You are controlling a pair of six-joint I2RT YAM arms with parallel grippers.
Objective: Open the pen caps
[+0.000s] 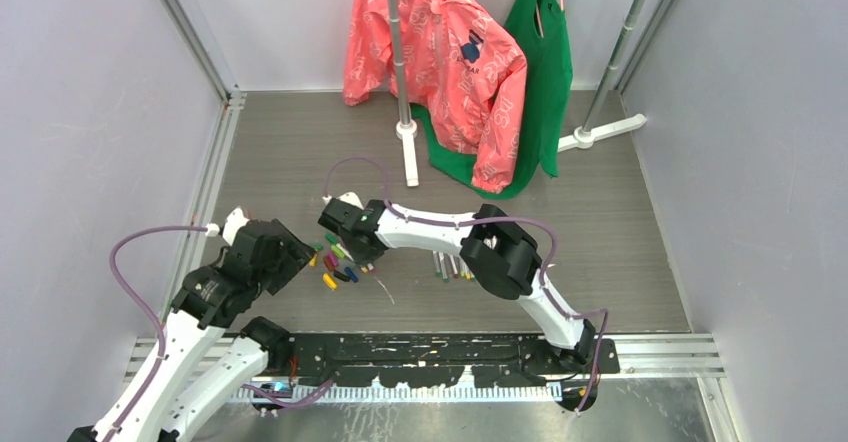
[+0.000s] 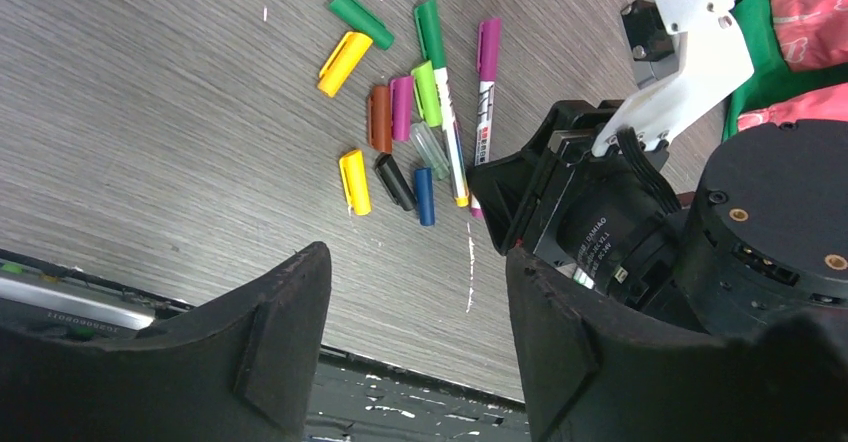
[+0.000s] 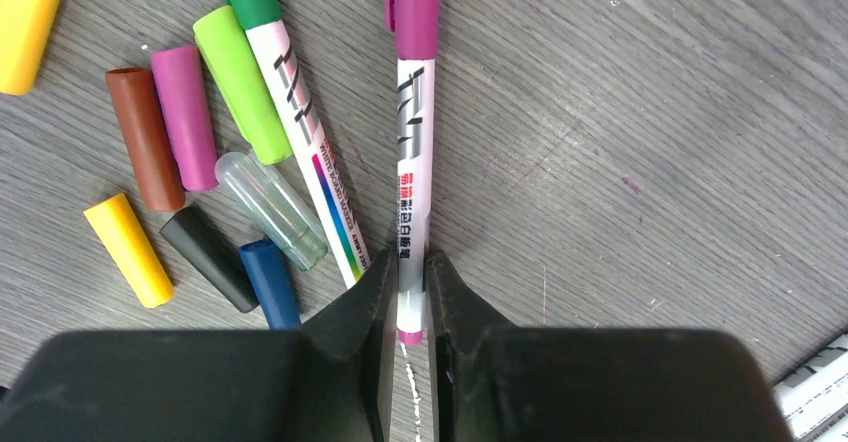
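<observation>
From above, both arms leaned over one heap of pen caps point(image 1: 335, 267) on the surface point(image 1: 600, 242). The left fingers point(image 1: 300, 257) sat beside the heap and the right fingers point(image 1: 345, 234) reached down into it. More pens point(image 1: 450, 265) lay apart under the right arm. A pink jacket point(image 1: 450, 62) hanging at the back bore a dark logo, too small to read.

In the left wrist view, the left fingers point(image 2: 290, 302) stood wide with nothing between them, near the heap, probably waiting to take a cap end.

In the right wrist view, the right fingers point(image 3: 385, 292) were pinched narrow on the tail of the purple-capped pen point(image 3: 410, 162). This left its cap free at the far end, which is a sensible hold for pulling. A green-capped pen point(image 3: 300, 112) lay just beside it, with loose caps (yellow, brown, pink, green, black, blue, one clear) to its left. Both barrels carried black bars and small red and black characters that I could not read with confidence; only the green-capped pen showed a rainbow stripe.
</observation>
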